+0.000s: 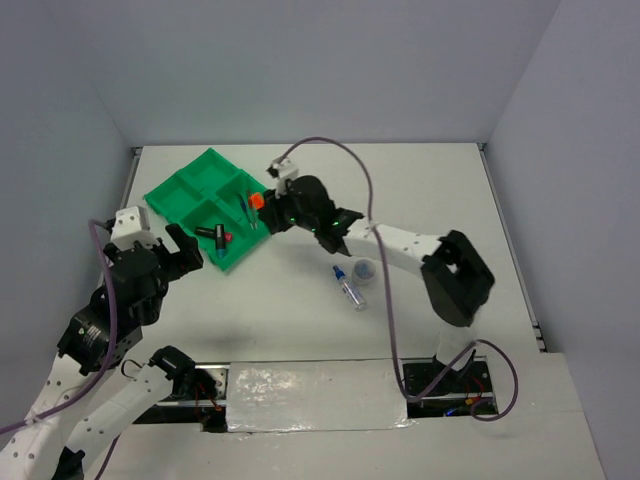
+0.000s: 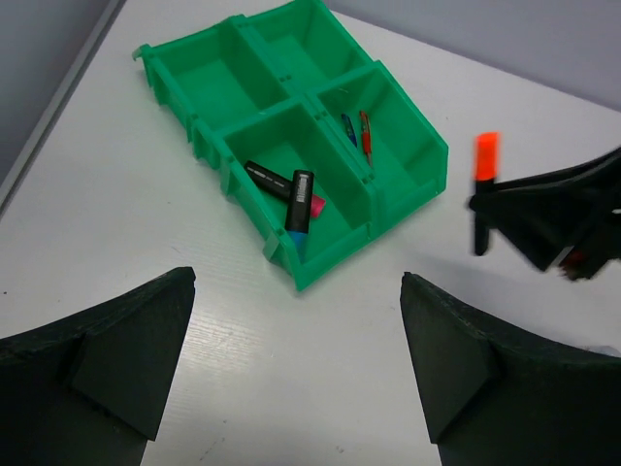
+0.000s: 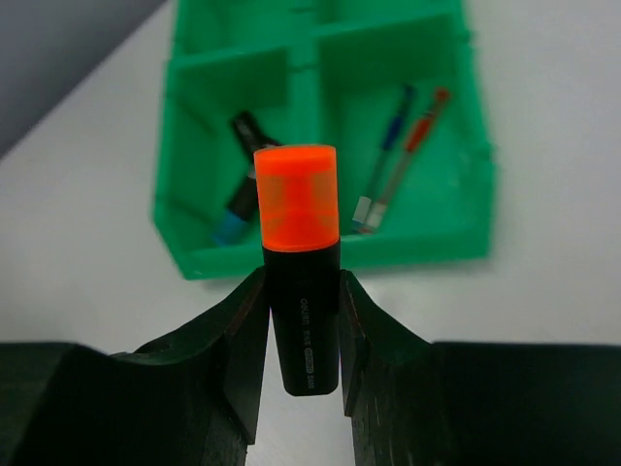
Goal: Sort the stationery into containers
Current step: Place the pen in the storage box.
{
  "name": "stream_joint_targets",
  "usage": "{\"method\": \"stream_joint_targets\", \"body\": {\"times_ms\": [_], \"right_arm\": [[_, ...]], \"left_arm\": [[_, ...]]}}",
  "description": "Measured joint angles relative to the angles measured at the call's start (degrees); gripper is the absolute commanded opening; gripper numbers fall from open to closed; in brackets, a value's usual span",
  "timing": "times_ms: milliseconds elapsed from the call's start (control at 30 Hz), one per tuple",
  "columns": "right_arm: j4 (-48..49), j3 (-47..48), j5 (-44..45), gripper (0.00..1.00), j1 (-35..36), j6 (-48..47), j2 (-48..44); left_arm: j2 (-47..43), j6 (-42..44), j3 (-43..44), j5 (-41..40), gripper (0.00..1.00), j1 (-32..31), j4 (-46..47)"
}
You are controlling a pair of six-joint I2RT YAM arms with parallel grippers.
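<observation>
Orange highlighter [image 3: 297, 252] pinched upright by the right edge of the green tray [image 1: 212, 168].

Clamped by its black barrel between the right jaws, orange cap up, in the air above the counter [image 1: 450, 190]. In the tray's near compartment, two black highlighters [image 2: 301, 199] crossed, with pink and blue ends. In the right compartment, a red pen [image 2: 365, 134] and a blue pen [image 2: 347, 128] side by side. Left jaws spread wide, near and left of the tray, apart from its rim with white counter between. Blue-capped tube [image 1: 349, 287] and tape roll [image 1: 365, 270] just beside each other, near-right of the tray, apart from its edge.
</observation>
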Motion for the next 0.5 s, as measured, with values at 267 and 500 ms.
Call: {"method": "stream_joint_targets", "body": {"times_ms": [267, 500], "right_arm": [[10.7, 18.1, -11.4, 0.04, 5.2, 7.5, 23.4], [10.1, 28.9, -11.3, 0.32, 6.3, 8.2, 31.9]], "left_arm": [[-2.9, -1.1, 0.0, -3.2, 0.99, 0.0, -0.4], [-2.9, -1.0, 0.0, -3.2, 0.99, 0.0, -0.4]]}}
